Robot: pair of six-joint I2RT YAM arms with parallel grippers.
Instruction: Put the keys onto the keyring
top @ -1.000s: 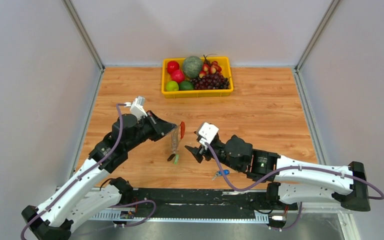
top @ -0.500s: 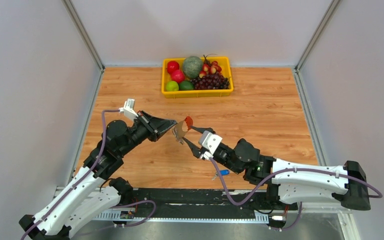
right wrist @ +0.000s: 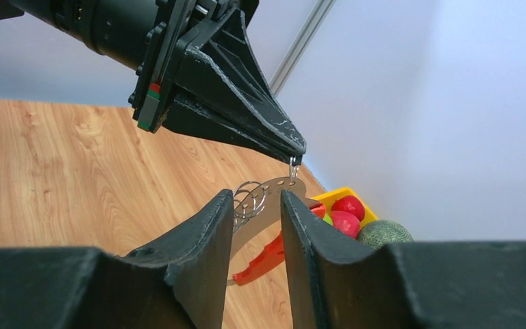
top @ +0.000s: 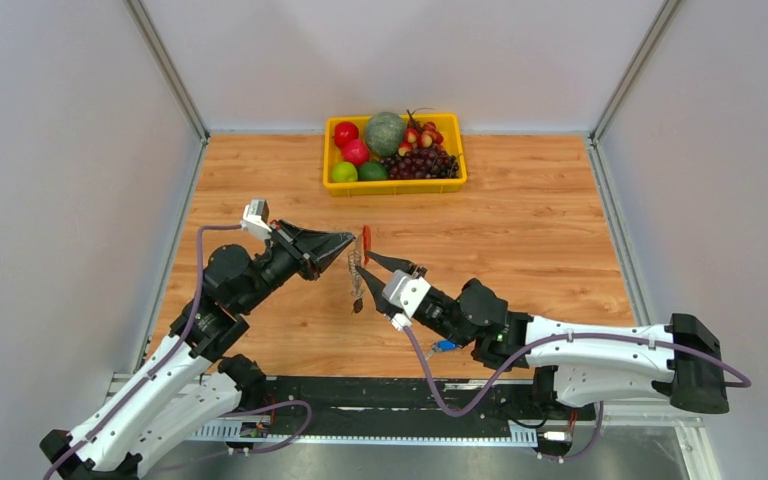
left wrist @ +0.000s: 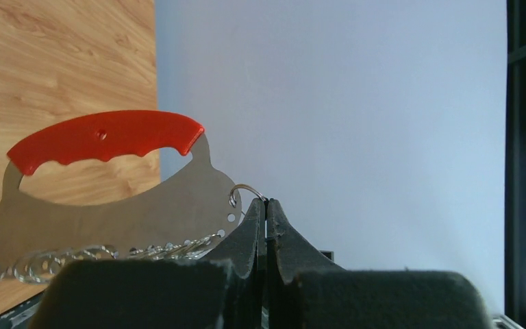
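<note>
Wooden table (top: 560,230), keyring (left wrist: 244,188) pinched at left pincer (left wrist: 266,209) tip

A robot laboratory test cell is shown. A wood-grain table (top: 520,250) is enclosed on its left, far and right sides by plain grey panels (top: 60,150), which are held in aluminium posts (top: 165,70) at the table's far corners. A left arm (top: 160,380) and a right arm (top: 600,350), both black and white, are bolted to a black rail (top: 340,392) along the table's near edge, and purple cables (top: 198,265) are run along them. At the table's far edge, a yellow bin (top: 395,186) of fruit is placed.
</note>
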